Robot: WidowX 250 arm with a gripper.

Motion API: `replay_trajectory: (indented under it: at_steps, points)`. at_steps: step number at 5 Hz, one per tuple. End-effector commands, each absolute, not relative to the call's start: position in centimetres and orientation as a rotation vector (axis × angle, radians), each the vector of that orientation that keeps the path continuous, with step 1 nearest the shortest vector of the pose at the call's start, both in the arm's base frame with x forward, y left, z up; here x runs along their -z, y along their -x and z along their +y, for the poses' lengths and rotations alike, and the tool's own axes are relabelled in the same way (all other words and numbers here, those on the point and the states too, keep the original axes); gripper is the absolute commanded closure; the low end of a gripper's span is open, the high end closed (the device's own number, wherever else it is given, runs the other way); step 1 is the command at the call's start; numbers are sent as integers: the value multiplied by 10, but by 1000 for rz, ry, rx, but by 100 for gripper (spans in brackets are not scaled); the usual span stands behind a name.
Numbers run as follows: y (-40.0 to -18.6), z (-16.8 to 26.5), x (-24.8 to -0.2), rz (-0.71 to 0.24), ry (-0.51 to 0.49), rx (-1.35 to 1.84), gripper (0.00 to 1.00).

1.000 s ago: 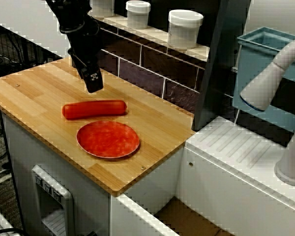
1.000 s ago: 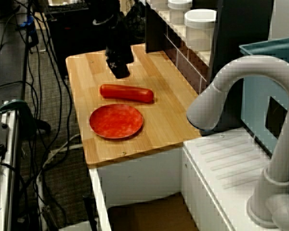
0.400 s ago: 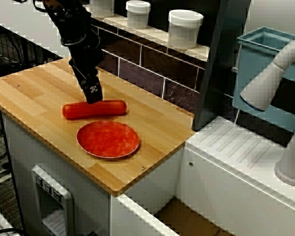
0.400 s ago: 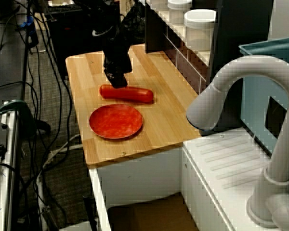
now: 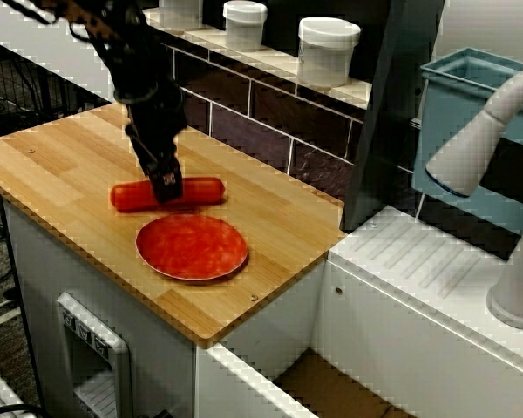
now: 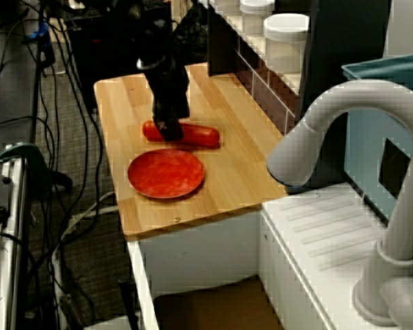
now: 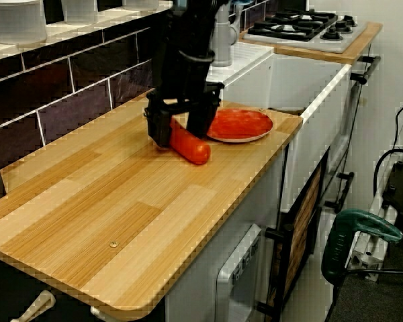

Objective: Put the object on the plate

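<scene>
The object point(image 5: 200, 190) is a glossy red-orange sausage lying flat on the wooden counter point(image 5: 61, 165), just behind the plate. It also shows in the side view point(image 6: 201, 135) and the low view point(image 7: 192, 148). The plate point(image 5: 192, 246) is small, round and mottled red-orange, near the counter's front edge point(image 6: 166, 173) point(image 7: 239, 125). My gripper point(image 5: 167, 185) is down over the middle of the sausage point(image 6: 168, 130). In the low view my gripper point(image 7: 178, 129) has one black finger on each side of the sausage, and the sausage still rests on the wood. The plate holds nothing.
White lidded jars point(image 5: 329, 48) stand on the tiled shelf behind the counter. A grey faucet point(image 6: 330, 124) and a white drainboard point(image 5: 418, 270) lie to the right, with a blue bin point(image 5: 471, 96) behind. A stove point(image 7: 309, 27) shows beyond the sink.
My gripper has come down from above and behind the sausage until its fingers straddle it. The sausage and the plate have not moved.
</scene>
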State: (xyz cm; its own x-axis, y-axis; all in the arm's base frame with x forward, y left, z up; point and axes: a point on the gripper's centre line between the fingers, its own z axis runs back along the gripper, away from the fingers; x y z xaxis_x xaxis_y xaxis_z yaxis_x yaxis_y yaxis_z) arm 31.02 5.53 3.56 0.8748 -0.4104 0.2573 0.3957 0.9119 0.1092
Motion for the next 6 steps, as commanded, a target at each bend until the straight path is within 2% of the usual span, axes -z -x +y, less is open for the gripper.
replay_trajectory:
  at_steps: [1, 2, 3, 4, 5, 6]
  points:
    - [-312, 54, -33, -291, -74, 421, 100]
    - [-313, 55, -35, -282, -78, 423, 100]
    - [-314, 58, -54, -286, -69, 425, 100]
    - [-307, 62, -92, -308, -48, 440, 100]
    - [-297, 63, -118, -345, -27, 452, 100]
    - [-288, 55, -121, -352, -14, 473, 100]
